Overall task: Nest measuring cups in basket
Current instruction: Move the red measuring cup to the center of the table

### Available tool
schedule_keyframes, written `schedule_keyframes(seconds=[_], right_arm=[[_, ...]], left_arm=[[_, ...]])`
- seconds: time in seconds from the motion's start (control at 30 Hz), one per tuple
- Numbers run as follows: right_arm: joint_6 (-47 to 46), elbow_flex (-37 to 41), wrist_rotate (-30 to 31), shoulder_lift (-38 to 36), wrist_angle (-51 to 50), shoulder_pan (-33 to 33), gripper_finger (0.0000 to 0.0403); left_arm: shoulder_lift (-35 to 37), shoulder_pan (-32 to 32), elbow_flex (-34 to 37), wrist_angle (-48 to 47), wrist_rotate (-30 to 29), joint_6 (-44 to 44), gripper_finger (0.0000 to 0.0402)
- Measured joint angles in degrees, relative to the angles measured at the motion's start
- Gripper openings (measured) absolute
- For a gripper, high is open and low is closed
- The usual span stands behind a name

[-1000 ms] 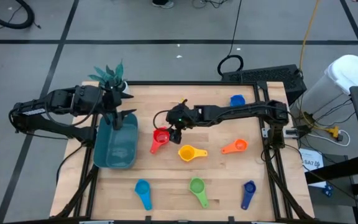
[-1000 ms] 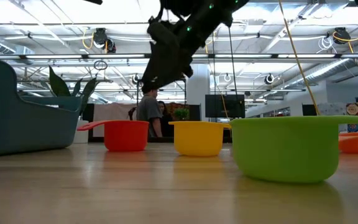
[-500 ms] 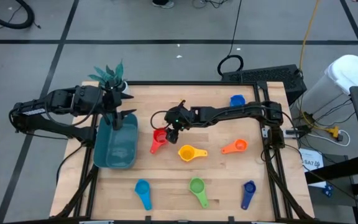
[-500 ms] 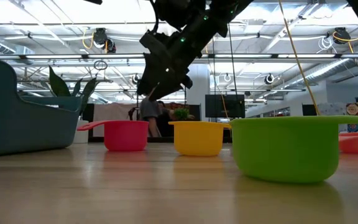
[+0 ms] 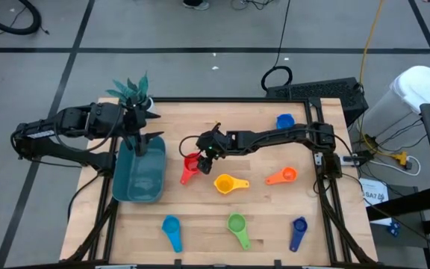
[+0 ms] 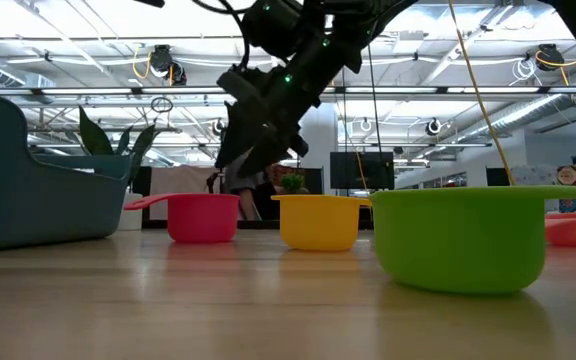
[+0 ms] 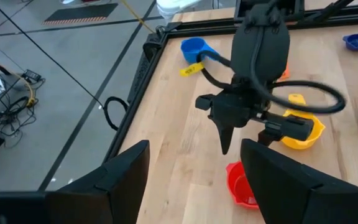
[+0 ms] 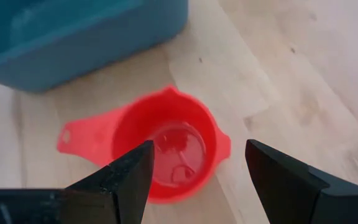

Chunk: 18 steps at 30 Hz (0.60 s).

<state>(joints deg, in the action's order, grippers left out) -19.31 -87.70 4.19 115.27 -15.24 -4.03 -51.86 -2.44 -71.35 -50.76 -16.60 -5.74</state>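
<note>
The right gripper (image 5: pixel 202 154), fingers apart, hovers just above the red cup (image 8: pixel 173 146), which sits on the table beside the basket (image 5: pixel 139 175). Next it should descend and close on the rim.

A lab or workshop hall: exposed ceiling lights (image 6: pixel 158 62), grey floor (image 5: pixel 200 30) strewn with cables (image 5: pixel 275 75).
</note>
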Motion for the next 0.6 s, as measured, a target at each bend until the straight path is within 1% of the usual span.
schedule_keyframes(seconds=[0.4,0.6], right_arm=[[-0.02,-0.02,0.15,3.46,2.20,0.76,0.0247],[-0.02,-0.02,0.15,3.69,1.76,0.76,0.0247]], left_arm=[[-0.02,0.03,0.00,-0.13,0.09,0.30,0.0216],[-0.01,0.00,0.00,-0.11,0.15,0.35,0.0214]])
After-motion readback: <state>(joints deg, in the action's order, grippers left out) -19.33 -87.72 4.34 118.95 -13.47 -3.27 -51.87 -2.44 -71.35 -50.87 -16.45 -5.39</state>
